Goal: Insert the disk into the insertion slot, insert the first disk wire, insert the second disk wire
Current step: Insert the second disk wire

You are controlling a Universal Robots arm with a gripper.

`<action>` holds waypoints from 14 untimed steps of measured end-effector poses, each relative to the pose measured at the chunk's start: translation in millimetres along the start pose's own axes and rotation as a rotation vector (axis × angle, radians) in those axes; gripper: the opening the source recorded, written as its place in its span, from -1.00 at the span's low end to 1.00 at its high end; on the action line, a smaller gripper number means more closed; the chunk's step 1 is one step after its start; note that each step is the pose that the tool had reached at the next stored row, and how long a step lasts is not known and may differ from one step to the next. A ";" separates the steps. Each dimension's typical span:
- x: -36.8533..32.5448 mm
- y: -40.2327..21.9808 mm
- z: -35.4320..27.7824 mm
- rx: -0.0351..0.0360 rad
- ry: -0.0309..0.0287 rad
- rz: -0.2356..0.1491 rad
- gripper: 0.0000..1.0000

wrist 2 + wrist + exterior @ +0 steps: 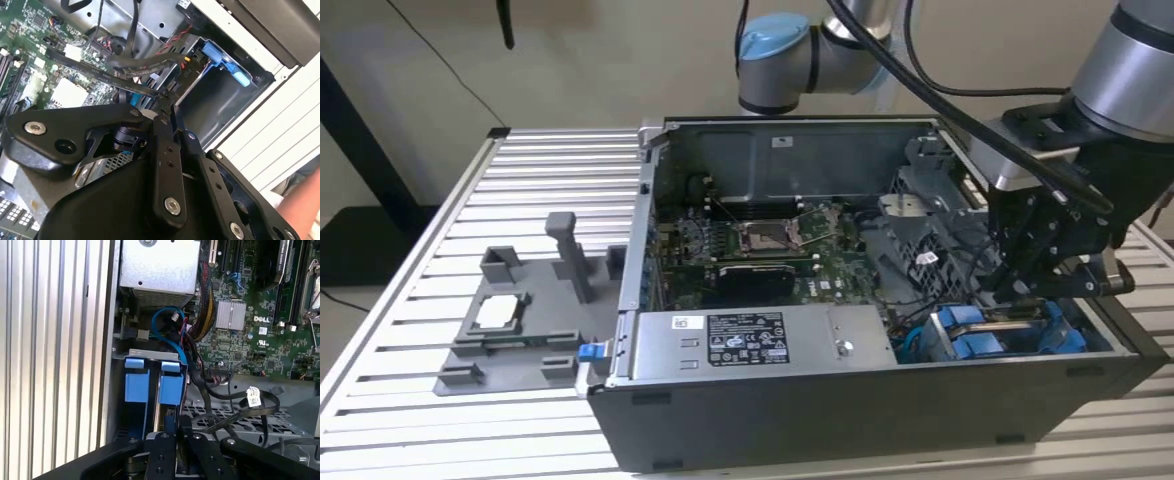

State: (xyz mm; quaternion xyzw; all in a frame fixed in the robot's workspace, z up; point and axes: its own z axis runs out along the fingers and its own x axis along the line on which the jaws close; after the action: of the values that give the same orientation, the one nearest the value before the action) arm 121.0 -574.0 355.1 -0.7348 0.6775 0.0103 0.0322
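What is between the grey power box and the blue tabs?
A looped blue cable and some thin wires lie between the power box and the blue tabs, in the first wrist view.

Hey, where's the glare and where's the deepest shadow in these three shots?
Exterior view: soft even light, computer case interior shaded. Second wrist view: slatted table washes out white. First wrist view: table slats glare, drive bay under the blue carriers dark.
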 end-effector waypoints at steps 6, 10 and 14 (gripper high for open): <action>2.3 -5.4 4.8 -0.0175 -0.0092 0.002 -0.69; 3.1 -7.4 7.8 -0.0239 -0.0143 0.005 -0.69; 3.7 -10.0 10.8 -0.0304 -0.0211 0.007 -0.69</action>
State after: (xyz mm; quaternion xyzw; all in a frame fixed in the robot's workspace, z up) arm 131.6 -576.2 344.4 -0.7327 0.6794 0.0284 0.0282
